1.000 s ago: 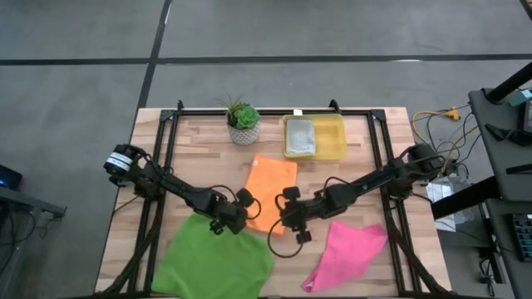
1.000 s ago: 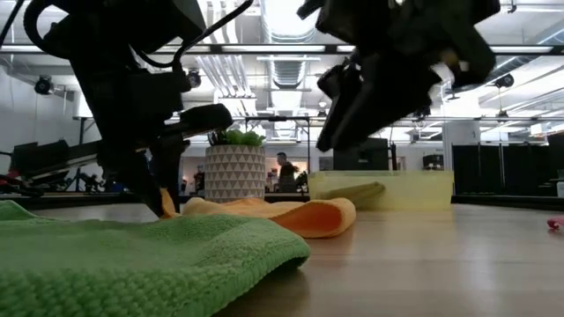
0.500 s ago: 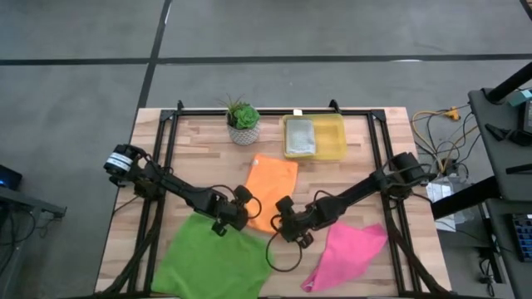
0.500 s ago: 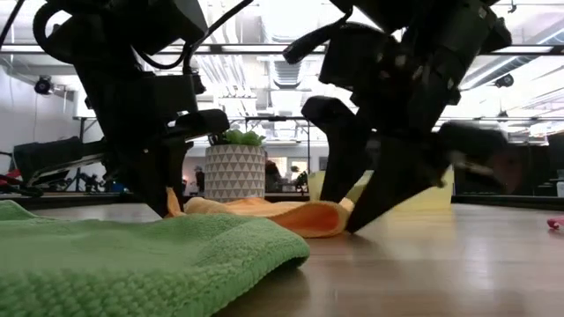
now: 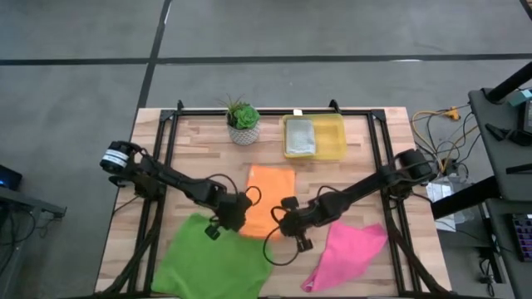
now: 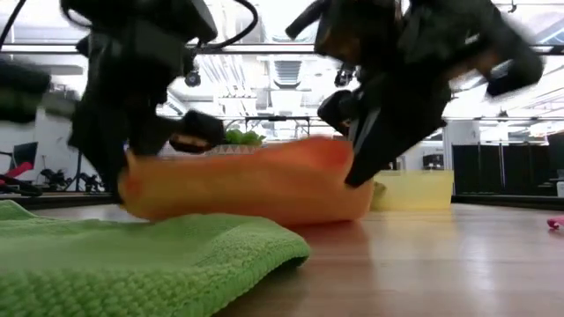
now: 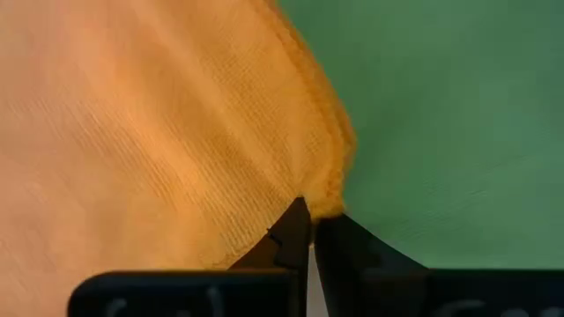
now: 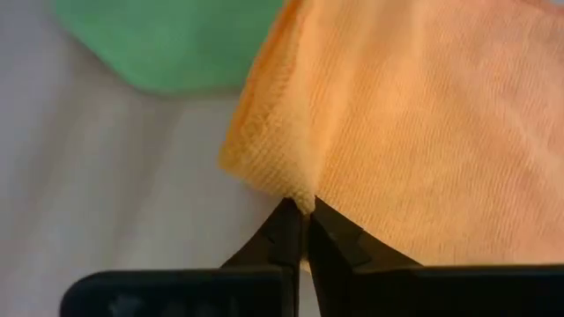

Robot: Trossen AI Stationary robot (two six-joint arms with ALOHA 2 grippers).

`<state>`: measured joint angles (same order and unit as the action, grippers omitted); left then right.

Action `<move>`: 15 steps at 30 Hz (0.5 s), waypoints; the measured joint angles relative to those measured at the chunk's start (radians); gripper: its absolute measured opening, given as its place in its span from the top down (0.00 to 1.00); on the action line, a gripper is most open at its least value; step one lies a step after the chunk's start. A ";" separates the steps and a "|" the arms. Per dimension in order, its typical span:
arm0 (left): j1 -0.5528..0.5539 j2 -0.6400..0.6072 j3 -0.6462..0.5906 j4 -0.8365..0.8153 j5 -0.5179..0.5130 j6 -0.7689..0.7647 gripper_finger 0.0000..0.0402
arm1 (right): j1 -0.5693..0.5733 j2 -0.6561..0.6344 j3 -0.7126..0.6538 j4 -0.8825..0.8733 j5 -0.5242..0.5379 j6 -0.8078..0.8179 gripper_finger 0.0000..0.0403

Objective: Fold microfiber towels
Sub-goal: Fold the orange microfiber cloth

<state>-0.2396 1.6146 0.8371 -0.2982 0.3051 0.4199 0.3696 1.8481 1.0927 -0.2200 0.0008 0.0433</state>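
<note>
high view shows the left gripper (image 5: pixel 235 214) and right gripper (image 5: pixel 285 223) each pinched tight on a near corner of the orange towel (image 5: pixel 270 189), whose lifted near edge runs straight between them while its flat, ribbed body stretches away toward the yellow bin (image 5: pixel 331 138).

Orange towel (image 5: pixel 269 197) at the table's middle, its near edge lifted off the wood in a sagging band, bright green towel (image 5: pixel 212 264) spread at the near left corner, hot pink towel (image 5: pixel 349 251) rumpled at the near right, light grey towel (image 5: pixel 300 138) folded at the far side.
</note>
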 joint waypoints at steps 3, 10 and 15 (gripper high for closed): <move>0.027 -0.025 -0.001 0.018 0.150 -0.041 1.00 | 0.010 -0.021 0.000 0.022 -0.096 0.061 0.98; 0.071 -0.069 -0.022 0.055 0.258 -0.101 1.00 | 0.011 -0.086 -0.004 0.025 -0.138 0.167 0.98; 0.113 -0.089 -0.036 0.085 0.325 -0.128 1.00 | -0.019 -0.142 -0.032 0.021 -0.132 0.218 0.98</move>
<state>-0.1266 1.5252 0.8014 -0.2129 0.6301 0.2922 0.3509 1.7058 1.0611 -0.1990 -0.1311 0.2611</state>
